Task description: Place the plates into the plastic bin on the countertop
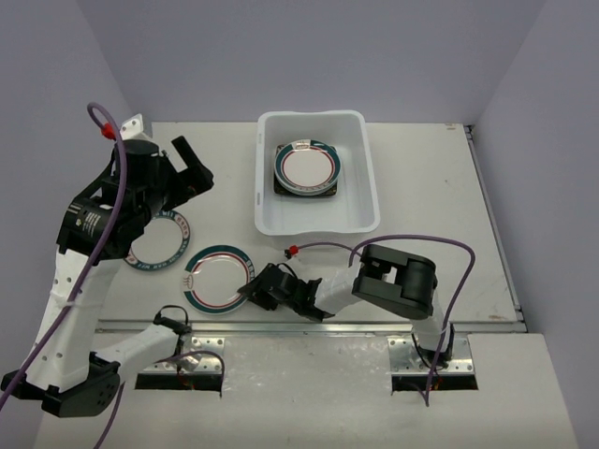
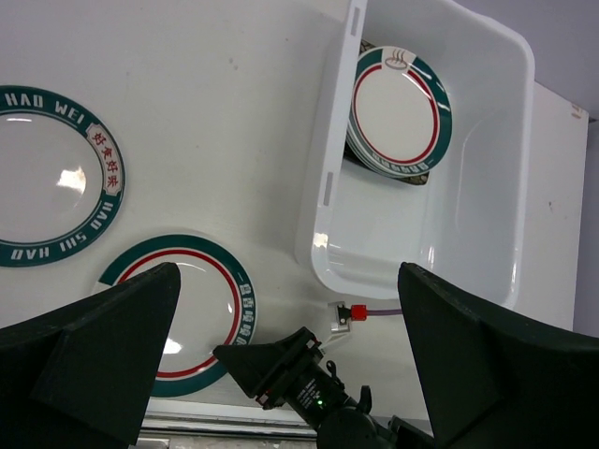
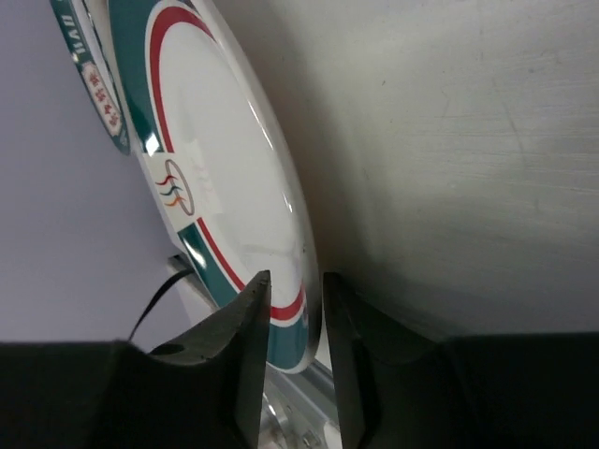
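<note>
Right claw nipped on rim of near-edge plate; lift level, clear bin wall. Left claw wide, empty.

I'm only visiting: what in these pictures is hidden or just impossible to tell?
Top view: the left arm covers much of the lettered plate.
Top and left wrist views: the top round plate in the plastic bin hides whatever lies beneath; only dark corners show, so no count.
Right wrist view: the right pincer straddles the rim of the near plate; whether it actually grips is unclear.
</note>
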{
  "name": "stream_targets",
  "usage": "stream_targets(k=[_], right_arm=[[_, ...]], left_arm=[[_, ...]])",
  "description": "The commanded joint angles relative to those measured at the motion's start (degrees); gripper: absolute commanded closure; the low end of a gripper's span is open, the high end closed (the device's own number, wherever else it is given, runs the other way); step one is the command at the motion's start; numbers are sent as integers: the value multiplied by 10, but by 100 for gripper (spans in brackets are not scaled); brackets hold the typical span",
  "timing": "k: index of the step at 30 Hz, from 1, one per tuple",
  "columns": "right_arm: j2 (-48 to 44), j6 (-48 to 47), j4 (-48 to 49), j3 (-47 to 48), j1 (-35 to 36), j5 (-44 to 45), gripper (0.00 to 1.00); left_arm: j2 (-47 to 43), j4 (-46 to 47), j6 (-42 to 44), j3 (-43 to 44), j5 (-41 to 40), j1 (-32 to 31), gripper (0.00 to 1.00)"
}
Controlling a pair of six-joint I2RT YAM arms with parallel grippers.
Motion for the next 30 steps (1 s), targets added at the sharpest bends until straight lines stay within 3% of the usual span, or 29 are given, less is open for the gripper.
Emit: stream_targets(k=[1, 3, 7, 9, 11, 15, 19, 23, 30], right_arm=[[15, 45, -75, -26, -3, 31, 91], [-3, 54, -79, -38, -3, 36, 100], [-75, 17, -81, -57, -3, 8, 100], [-118, -37, -141, -45, -4, -26, 100], [-169, -84, -267, -14, -7, -52, 100], [-249, -222, -377, 2, -17, -122, 100], [-309, -301, -403, -8, -14, -188, 100], [-383, -335, -418, -4, -21, -167, 100], [-421, -408, -457, 103, -189, -208, 100]], left_arm=[[-2, 21, 18, -4, -20, -24, 0], [-1, 22, 23, -9, -32, -35, 0], [4, 24, 33, -9, -51, -40, 0], [7, 25, 36, -6, -70, -42, 0], [13, 25, 39, -3, -94, -42, 0], [28, 28, 35, 5, -147, -40, 0], [39, 37, 18, 24, -209, -37, 0], [46, 54, 7, 47, -226, -35, 0], [56, 101, -2, 24, -170, -34, 0]])
